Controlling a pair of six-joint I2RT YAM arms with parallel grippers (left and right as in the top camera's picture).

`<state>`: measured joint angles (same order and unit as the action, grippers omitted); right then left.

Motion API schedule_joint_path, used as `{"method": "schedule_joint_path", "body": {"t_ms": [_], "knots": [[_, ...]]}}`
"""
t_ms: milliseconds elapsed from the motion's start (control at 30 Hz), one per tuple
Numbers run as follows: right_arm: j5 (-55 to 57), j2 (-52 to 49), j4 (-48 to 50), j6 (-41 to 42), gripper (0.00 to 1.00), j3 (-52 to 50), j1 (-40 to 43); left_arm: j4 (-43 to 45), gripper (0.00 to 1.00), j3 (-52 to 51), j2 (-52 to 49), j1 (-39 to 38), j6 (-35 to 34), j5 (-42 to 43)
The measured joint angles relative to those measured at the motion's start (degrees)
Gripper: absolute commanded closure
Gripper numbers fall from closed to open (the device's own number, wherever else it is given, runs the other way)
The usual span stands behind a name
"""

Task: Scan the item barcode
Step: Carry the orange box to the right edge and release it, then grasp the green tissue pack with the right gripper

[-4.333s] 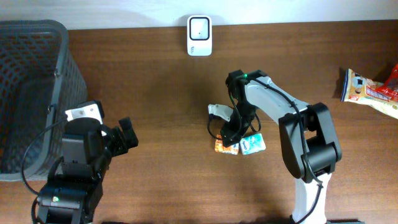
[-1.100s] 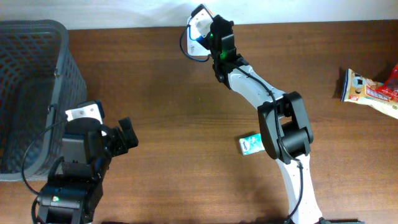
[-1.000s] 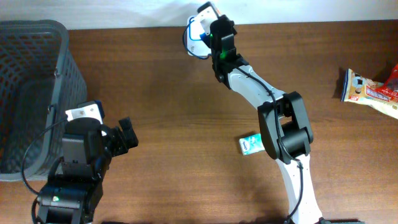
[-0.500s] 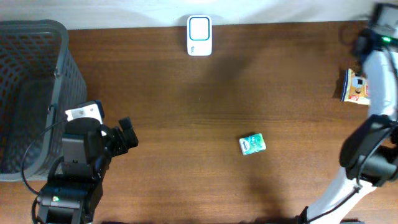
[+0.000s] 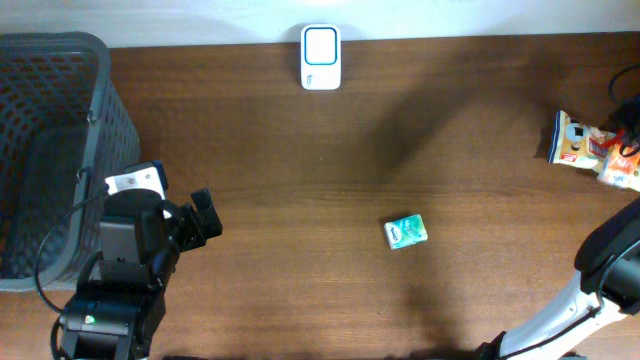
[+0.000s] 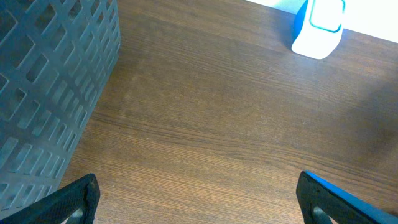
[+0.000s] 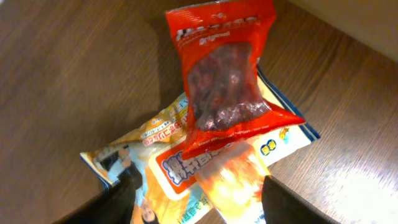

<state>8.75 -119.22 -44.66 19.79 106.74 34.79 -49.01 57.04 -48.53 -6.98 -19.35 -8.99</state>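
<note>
- Left gripper (image 6: 199, 198): wide open, holding nothing.
- Scanner (image 5: 320, 58) stands alone at the back.
- Green packet (image 5: 406, 231) lies mid-table, likely not scanned yet.
- Right gripper (image 7: 202, 193): open above the snack pile (image 7: 221, 81), a blurry orange packet (image 7: 231, 180) loose between its fingers.

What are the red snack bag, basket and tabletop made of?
Red snack bag: glossy plastic film, by its sheen and clear window.
Basket: grey openwork, likely moulded plastic.
Tabletop: brown wood grain, matte; veneer or laminate, can't tell.

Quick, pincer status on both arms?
Left pincer: open, empty.
Right pincer: open; a blurred orange packet sits between its fingers, seemingly not gripped.
</note>
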Motion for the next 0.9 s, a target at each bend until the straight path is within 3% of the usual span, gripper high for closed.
{"method": "schedule_joint_path", "body": {"t_ms": [167,300,433,600,667,700,900], "knots": [[-7.48,-0.02,-5.16,-0.24,0.01,-0.13,-1.03,0.02,0.01,0.0,0.0,0.0,0.0,0.0],[-30.84,-0.02,-17.07,-4.33,0.02,-0.17,-2.97,-0.04,0.01,0.0,0.0,0.0,0.0,0.0],[-46.88,-0.11,-36.98,-23.1,0.06,-0.48,-12.15,-0.07,0.01,-0.02,0.0,0.0,0.0,0.0],[-38.45,-0.11,-44.63,-34.18,0.06,-0.68,-25.68,0.0,0.01,-0.02,0.0,0.0,0.0,0.0],[-31.5,-0.11,-45.16,-33.68,0.07,-2.95,-31.67,0.0,0.01,-0.04,0.0,0.0,0.0,0.0],[-28.48,-0.11,-45.29,-32.46,0.21,-4.79,-34.51,0.0,0.01,-0.04,0.0,0.0,0.0,0.0],[-21.07,-0.57,-39.34,-24.39,0.23,-21.38,-44.44,0.04,0.01,-0.04,0.0,0.0,0.0,0.0]]}}
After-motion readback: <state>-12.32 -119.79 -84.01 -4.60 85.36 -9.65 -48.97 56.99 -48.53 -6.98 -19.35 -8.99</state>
